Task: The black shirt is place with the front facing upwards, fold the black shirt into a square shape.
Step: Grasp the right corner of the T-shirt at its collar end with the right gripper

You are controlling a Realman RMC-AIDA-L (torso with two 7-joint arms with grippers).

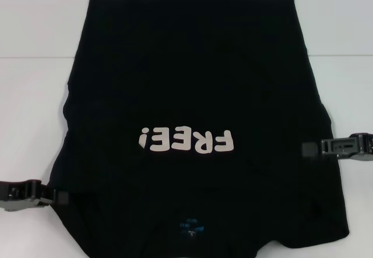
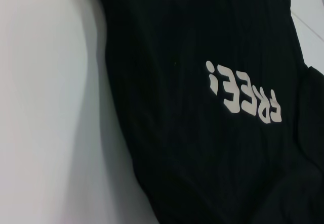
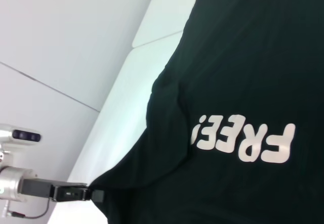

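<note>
Lying flat on the white worktop (image 1: 35, 95), the black shirt (image 1: 192, 83) shows "FREE!" upward. Left gripper (image 1: 55, 197) and right gripper (image 1: 309, 149) touch opposite shirt edges; the left is closed, the right's jaw state cannot be told.

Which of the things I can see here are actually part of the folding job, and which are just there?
Part of the job: black shirt, left gripper at its left edge, right gripper at its right edge.

Just there: white table underneath; nothing else lies about.
</note>
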